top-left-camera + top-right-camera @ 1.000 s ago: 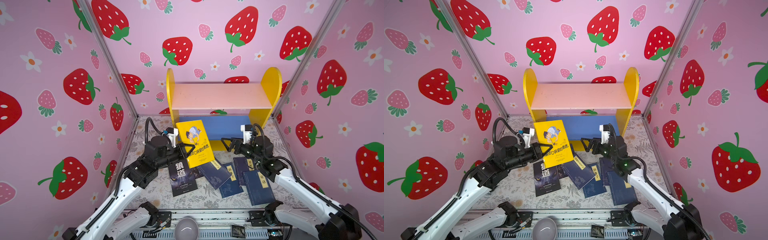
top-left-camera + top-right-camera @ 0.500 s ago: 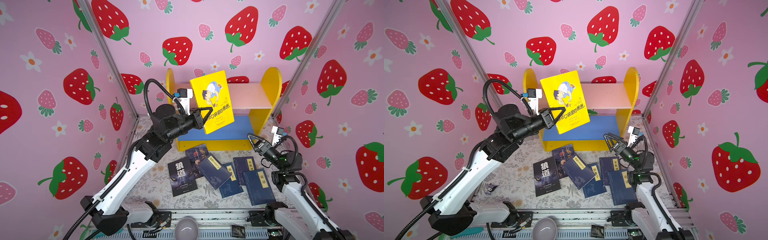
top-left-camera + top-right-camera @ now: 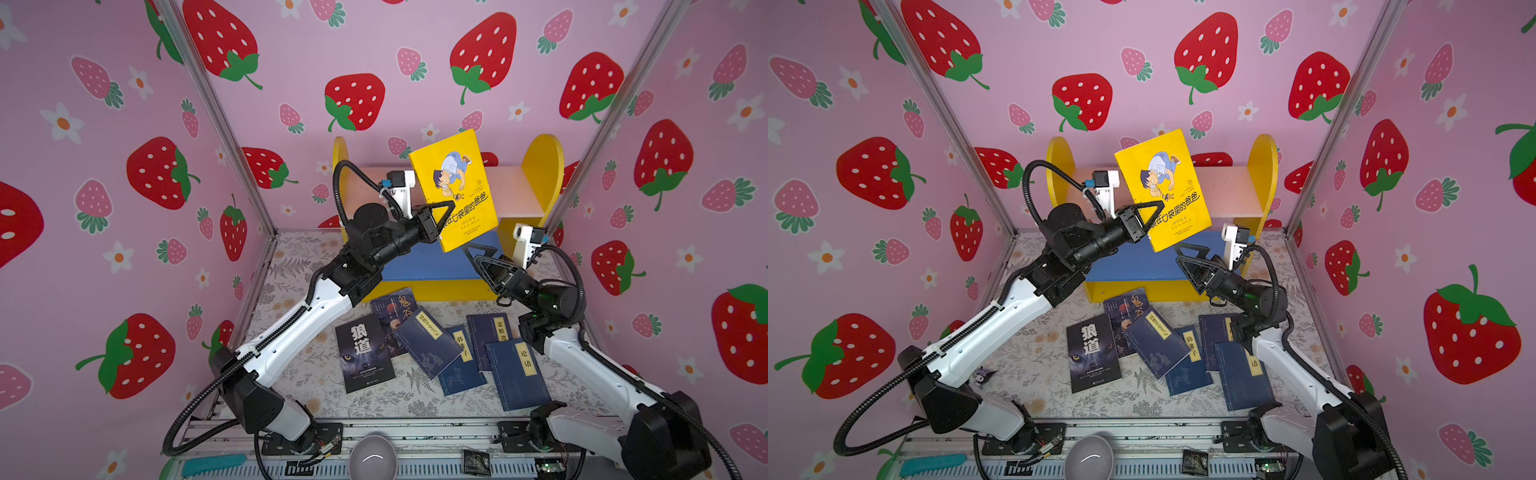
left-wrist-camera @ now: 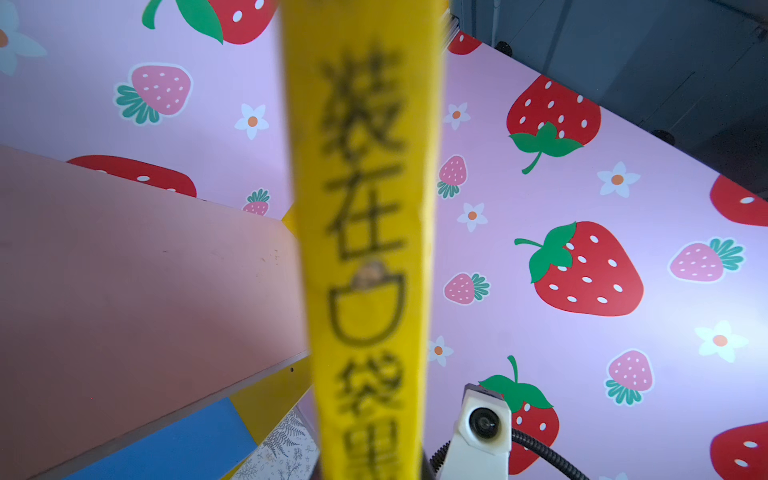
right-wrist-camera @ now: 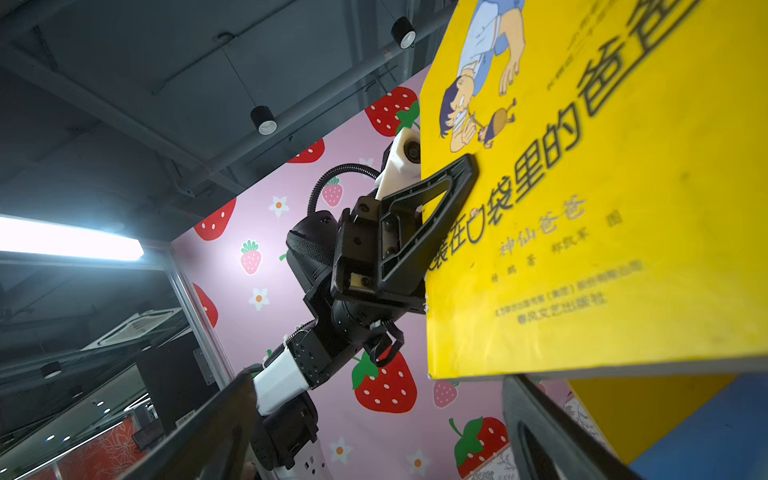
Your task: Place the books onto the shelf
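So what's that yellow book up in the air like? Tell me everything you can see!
The yellow book is a thin paperback with a bright yellow cover, a cartoon of a boy in blue and black Chinese letters. It is closed, held up in the air and tilted, in front of the top part of the shelf. The left gripper pinches its spine edge, with one finger lying across the cover. The right gripper waits open just under its lower corner.

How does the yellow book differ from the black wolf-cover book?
The yellow book is up in the air, tilted, clamped by the left gripper before the shelf; the black book lies flat on the mat, ungripped. The yellow cover carries a cartoon figure, the black one white characters. Both show front covers.
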You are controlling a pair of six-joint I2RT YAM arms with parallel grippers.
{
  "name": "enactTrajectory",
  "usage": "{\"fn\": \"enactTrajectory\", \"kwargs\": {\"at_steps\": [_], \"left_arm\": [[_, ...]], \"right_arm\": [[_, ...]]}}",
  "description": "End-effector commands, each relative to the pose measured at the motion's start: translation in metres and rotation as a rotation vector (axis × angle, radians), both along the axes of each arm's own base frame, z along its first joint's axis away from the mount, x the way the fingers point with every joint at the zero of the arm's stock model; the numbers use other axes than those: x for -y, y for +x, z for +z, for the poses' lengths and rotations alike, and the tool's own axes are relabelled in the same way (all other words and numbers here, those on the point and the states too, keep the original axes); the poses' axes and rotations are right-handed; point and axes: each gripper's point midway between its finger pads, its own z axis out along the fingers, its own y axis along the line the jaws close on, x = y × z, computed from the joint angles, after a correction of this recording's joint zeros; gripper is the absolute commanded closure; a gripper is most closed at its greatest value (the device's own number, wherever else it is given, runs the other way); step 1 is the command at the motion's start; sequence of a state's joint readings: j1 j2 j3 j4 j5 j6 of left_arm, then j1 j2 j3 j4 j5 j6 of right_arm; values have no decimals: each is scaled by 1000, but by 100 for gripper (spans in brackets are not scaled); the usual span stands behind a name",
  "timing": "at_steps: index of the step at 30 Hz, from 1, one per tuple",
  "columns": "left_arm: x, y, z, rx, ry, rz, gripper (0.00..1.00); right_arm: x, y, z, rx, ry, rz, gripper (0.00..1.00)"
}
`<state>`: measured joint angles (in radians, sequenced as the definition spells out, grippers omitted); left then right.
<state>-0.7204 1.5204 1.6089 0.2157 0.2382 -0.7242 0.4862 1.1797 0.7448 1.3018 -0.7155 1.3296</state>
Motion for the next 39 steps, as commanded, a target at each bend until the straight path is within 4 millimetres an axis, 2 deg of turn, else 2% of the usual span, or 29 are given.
{"fn": "enactTrajectory", "kwargs": {"at_steps": [1, 9, 12, 14, 22, 24, 25, 26, 28, 29, 32, 34, 36, 39], "left_arm": [[-10, -35, 62, 159, -175, -69, 100], [2, -43, 52, 136, -186, -119, 100], [4, -42, 46, 120, -180, -123, 100], [6, -42, 41, 110, -183, -128, 100], [9, -45, 38, 103, -209, -156, 100], [10, -44, 36, 99, -205, -155, 100], [9, -44, 36, 100, -205, -155, 100], [9, -45, 36, 102, -203, -155, 100], [8, -46, 35, 101, -197, -154, 91], [8, -47, 36, 106, -190, -151, 82], [0, -47, 33, 114, -147, -117, 46], [-11, -46, 30, 105, -105, -79, 30], [-26, -40, 24, 71, -36, -41, 19], [-51, -30, 9, 3, 74, -22, 13]], "right_arm": [[2, 3, 15, 13, 85, 13, 12], [2, 18, 21, -14, 142, -11, 21], [6, 16, 30, 13, 167, -30, 24], [10, 15, 37, 27, 184, -43, 29], [16, 22, 35, -17, 221, -78, 62], [17, 24, 34, -29, 224, -83, 75], [16, 25, 33, -36, 222, -83, 85], [16, 27, 32, -52, 218, -88, 100], [15, 32, 29, -78, 201, -105, 100], [15, 33, 28, -78, 188, -114, 100], [11, 32, 30, -56, 122, -128, 100], [7, 29, 30, -30, 44, -130, 100], [5, 27, 30, -2, -43, -131, 100], [5, 22, 21, 13, -178, -101, 100]]}}
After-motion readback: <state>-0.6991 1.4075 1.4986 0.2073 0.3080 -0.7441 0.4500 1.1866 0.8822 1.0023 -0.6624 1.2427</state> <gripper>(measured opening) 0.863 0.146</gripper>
